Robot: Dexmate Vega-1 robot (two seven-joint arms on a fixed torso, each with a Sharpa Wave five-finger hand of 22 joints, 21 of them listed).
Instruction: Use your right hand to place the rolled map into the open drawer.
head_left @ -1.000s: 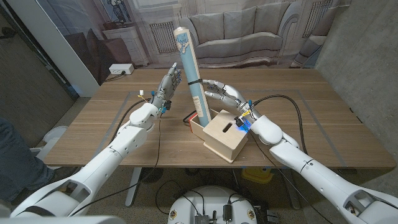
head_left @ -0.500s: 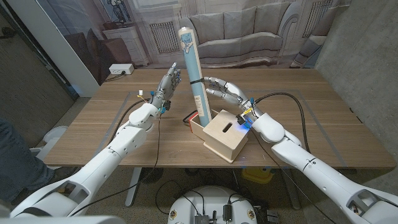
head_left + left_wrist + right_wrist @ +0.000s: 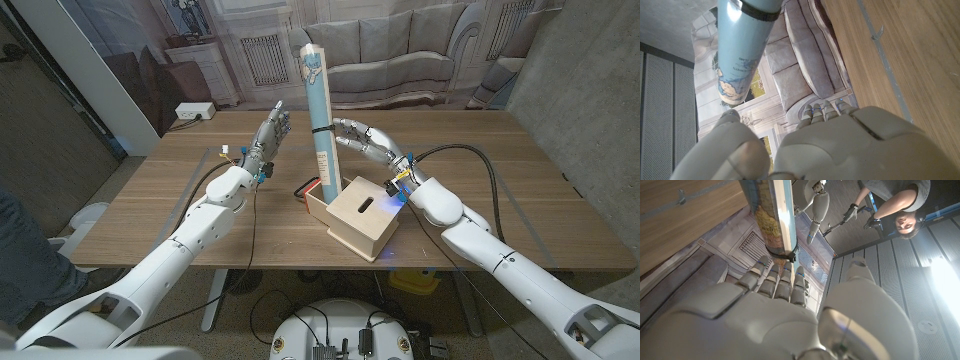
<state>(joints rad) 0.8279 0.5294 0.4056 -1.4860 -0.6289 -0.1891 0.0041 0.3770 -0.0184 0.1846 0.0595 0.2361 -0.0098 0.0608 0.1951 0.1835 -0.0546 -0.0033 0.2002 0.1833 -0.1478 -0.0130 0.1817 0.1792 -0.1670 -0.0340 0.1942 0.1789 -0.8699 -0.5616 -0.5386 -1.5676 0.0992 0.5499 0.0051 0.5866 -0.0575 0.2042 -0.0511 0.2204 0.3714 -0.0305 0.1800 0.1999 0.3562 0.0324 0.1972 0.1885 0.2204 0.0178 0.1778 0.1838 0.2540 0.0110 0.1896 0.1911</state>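
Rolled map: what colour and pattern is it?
The map is light blue with printed landmasses and a black band; clearest in the head view.

the right hand (image 3: 775,320) reaches toward the rolled map (image 3: 772,217), fingertips (image 3: 777,272) right by its black band, contact unclear. wooden table (image 3: 675,210) to one side, a person (image 3: 895,205) holding controllers beyond.

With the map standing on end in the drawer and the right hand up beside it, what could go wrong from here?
1. The rolled map stands nearly upright, its lower end in the open drawer, most of it above the rim; it may topple onto the table.
2. The right hand has fingers right at the tube; whether they grip it is unclear, and a brush could tip it.
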